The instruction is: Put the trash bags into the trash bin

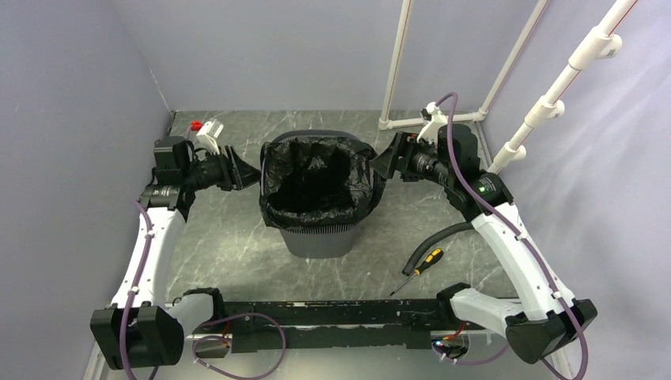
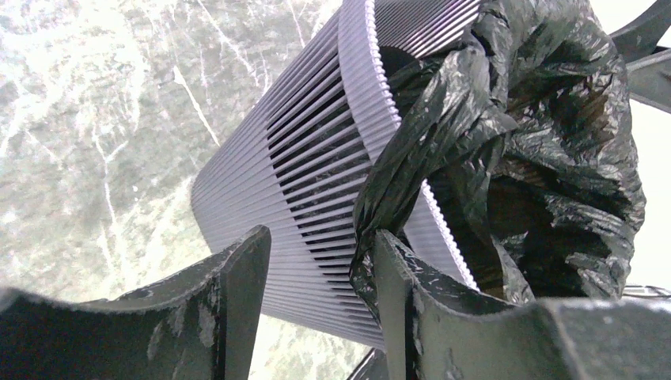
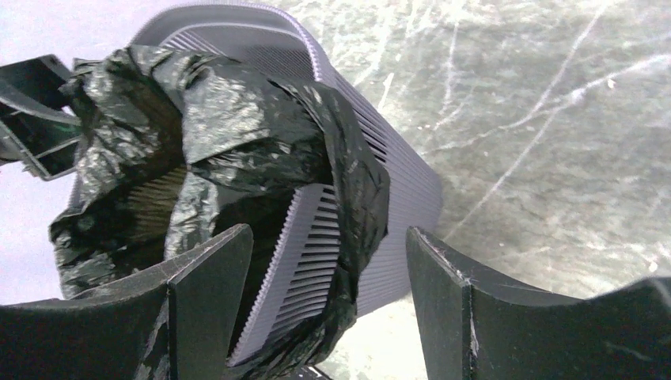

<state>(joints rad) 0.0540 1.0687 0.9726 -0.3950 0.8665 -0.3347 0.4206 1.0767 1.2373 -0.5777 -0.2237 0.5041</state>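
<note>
The trash bin (image 1: 319, 237) stands mid-table. A glossy black trash bag (image 1: 316, 178) lines it, its edge folded over the rim. My left gripper (image 1: 252, 176) sits at the bin's left rim and my right gripper (image 1: 380, 165) at its right rim. In the left wrist view, the left gripper (image 2: 320, 237) is open. A twisted strip of the bag (image 2: 538, 142) hangs against its right finger, beside the bin's slatted wall (image 2: 301, 182). In the right wrist view, the right gripper (image 3: 328, 236) is open. The bag's fold (image 3: 237, 119) and the bin's rim (image 3: 403, 182) lie between its fingers, ungripped.
A yellow-handled screwdriver (image 1: 422, 267) and a black hose (image 1: 439, 237) lie to the bin's right front. White pipes (image 1: 396, 71) rise at the back right. My left wrist camera, with its red plug, is at the back left. Walls close in on the left, back and right.
</note>
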